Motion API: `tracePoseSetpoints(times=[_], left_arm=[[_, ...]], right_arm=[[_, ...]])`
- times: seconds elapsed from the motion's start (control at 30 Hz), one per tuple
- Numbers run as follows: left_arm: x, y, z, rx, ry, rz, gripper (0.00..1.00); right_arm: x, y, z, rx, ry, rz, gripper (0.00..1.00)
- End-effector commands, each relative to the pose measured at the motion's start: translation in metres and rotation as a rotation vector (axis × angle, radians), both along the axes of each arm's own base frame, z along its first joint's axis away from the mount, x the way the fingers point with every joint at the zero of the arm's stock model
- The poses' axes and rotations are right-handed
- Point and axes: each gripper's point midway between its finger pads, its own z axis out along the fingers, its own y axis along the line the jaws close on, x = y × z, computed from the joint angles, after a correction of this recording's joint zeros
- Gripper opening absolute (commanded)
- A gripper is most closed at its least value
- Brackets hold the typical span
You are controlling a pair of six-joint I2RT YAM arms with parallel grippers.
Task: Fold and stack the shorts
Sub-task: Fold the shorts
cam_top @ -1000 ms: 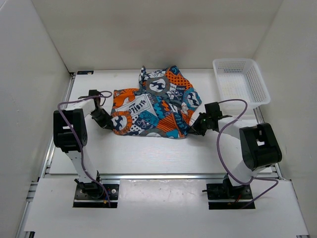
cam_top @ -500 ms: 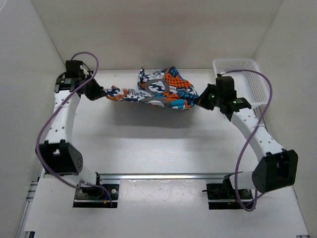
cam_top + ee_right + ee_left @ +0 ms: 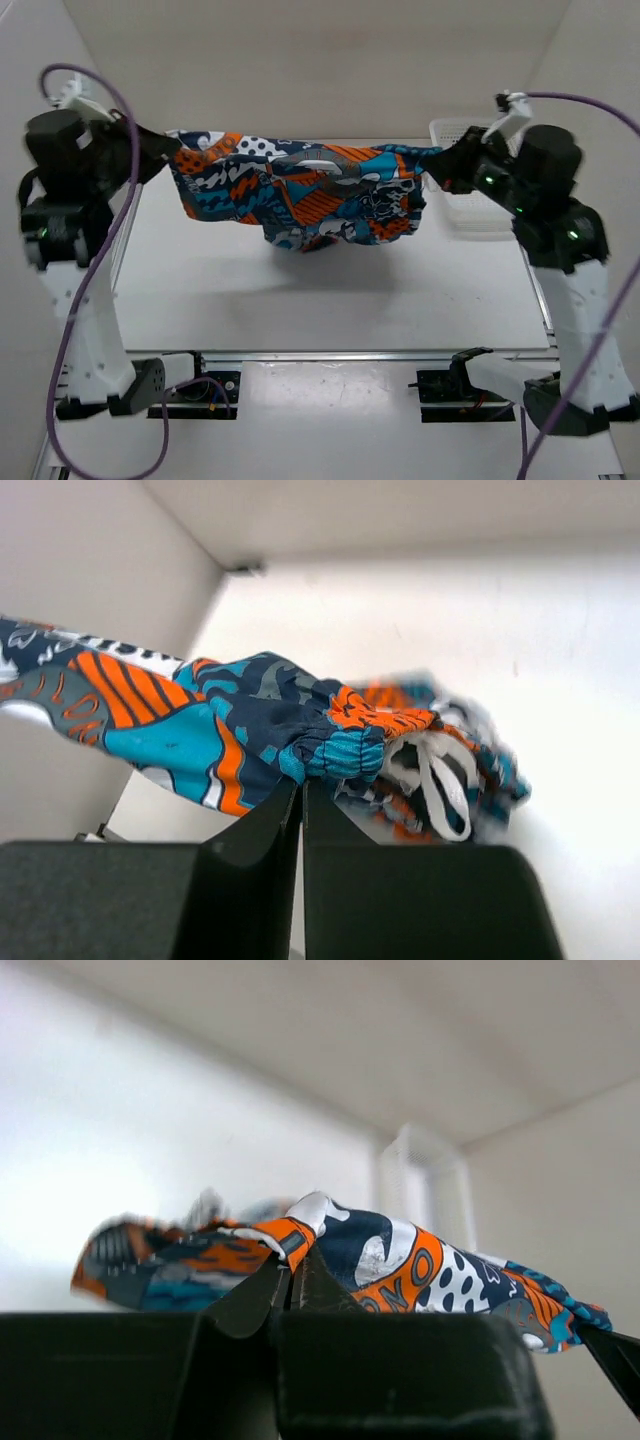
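Two corners are pinched: we see the left gripper and right gripper, jaws clamped on opposite ends of the shorts, suspending them taut over the tabletop's far half, presumably to straighten them for folding.

From above, the basket is mostly hidden behind the right arm. In both wrist views the shorts' far folds are blurred; in the right one, an end is cut off at the left edge.
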Motion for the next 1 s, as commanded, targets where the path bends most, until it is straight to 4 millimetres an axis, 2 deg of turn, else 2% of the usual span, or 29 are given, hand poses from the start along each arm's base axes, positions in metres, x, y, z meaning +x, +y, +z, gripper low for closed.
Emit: tracePoseSetpoints(times=[0.0, 0.03, 0.1, 0.13, 0.17, 0.2, 0.23, 0.3, 0.4, 0.47, 0.57, 0.6, 0.63, 0.67, 0.73, 0.77, 0.8, 0.83, 0.87, 0.9, 0.93, 0.97], left_arm=[[-0.071, 0.013, 0.089, 0.058, -0.306, 0.091, 0.1], [-0.088, 0.011, 0.108, 0.062, -0.372, 0.092, 0.1], [-0.112, 0.015, 0.128, 0.07, -0.446, 0.129, 0.1], [-0.12, 0.016, 0.137, 0.072, -0.48, 0.14, 0.1], [-0.136, 0.016, 0.151, 0.074, -0.53, 0.153, 0.1], [-0.147, 0.017, 0.158, 0.075, -0.56, 0.166, 0.1], [-0.159, 0.019, 0.164, 0.076, -0.592, 0.184, 0.1], [-0.174, 0.022, 0.174, 0.077, -0.638, 0.213, 0.1], [-0.185, 0.022, 0.178, 0.069, -0.659, 0.208, 0.1], [-0.185, 0.024, 0.178, 0.065, -0.659, 0.22, 0.1], [-0.162, 0.026, 0.162, 0.078, -0.586, 0.218, 0.1], [-0.139, 0.028, 0.145, 0.09, -0.515, 0.215, 0.1], [-0.125, 0.026, 0.137, 0.091, -0.483, 0.201, 0.1], [-0.109, 0.028, 0.126, 0.101, -0.437, 0.198, 0.1], [-0.057, 0.029, 0.085, 0.104, -0.281, 0.179, 0.1], [-0.04, 0.028, 0.067, 0.104, -0.22, 0.167, 0.1], [-0.017, 0.028, 0.044, 0.102, -0.153, 0.153, 0.1], [0.009, 0.028, 0.021, 0.101, -0.08, 0.141, 0.1], [0.023, 0.025, 0.007, 0.094, -0.042, 0.117, 0.1], [0.038, 0.023, -0.008, 0.089, -0.007, 0.102, 0.1], [0.067, 0.025, -0.04, 0.088, 0.064, 0.099, 0.1], [0.081, 0.024, -0.056, 0.084, 0.101, 0.087, 0.1]], right_arm=[[-0.057, -0.018, 0.054, -0.085, -0.208, 0.075, 0.0], [-0.079, -0.018, 0.071, -0.072, -0.254, 0.122, 0.0], [-0.102, -0.016, 0.085, -0.069, -0.303, 0.179, 0.0], [-0.119, -0.018, 0.099, -0.055, -0.346, 0.2, 0.0], [-0.129, -0.017, 0.101, -0.05, -0.351, 0.219, 0.0], [-0.136, -0.016, 0.104, -0.038, -0.354, 0.237, 0.0], [-0.15, -0.016, 0.114, -0.026, -0.394, 0.265, 0.0], [-0.159, -0.017, 0.111, -0.007, -0.355, 0.263, 0.0], [-0.167, -0.022, 0.109, 0.003, -0.327, 0.242, 0.0], [-0.162, -0.025, 0.103, -0.005, -0.306, 0.218, 0.0], [-0.144, -0.028, 0.081, -0.023, -0.224, 0.163, 0.0], [-0.136, -0.028, 0.073, -0.032, -0.194, 0.15, 0.0], [-0.13, -0.028, 0.065, -0.041, -0.169, 0.139, 0.0], [-0.112, -0.028, 0.048, -0.058, -0.11, 0.101, 0.0], [-0.084, -0.025, 0.027, -0.082, -0.051, 0.074, 0.0], [-0.07, -0.023, 0.016, -0.089, -0.013, 0.059, 0.0], [-0.043, -0.014, -0.009, -0.108, 0.054, 0.062, 0.0], [-0.028, -0.011, -0.022, -0.121, 0.088, 0.055, 0.0], [-0.003, -0.003, -0.056, -0.147, 0.18, 0.059, 0.0], [0.013, 0.002, -0.071, -0.155, 0.209, 0.06, 0.0], [0.032, 0.009, -0.081, -0.147, 0.22, 0.056, 0.0], [0.058, 0.017, -0.114, -0.16, 0.301, 0.068, 0.0]])
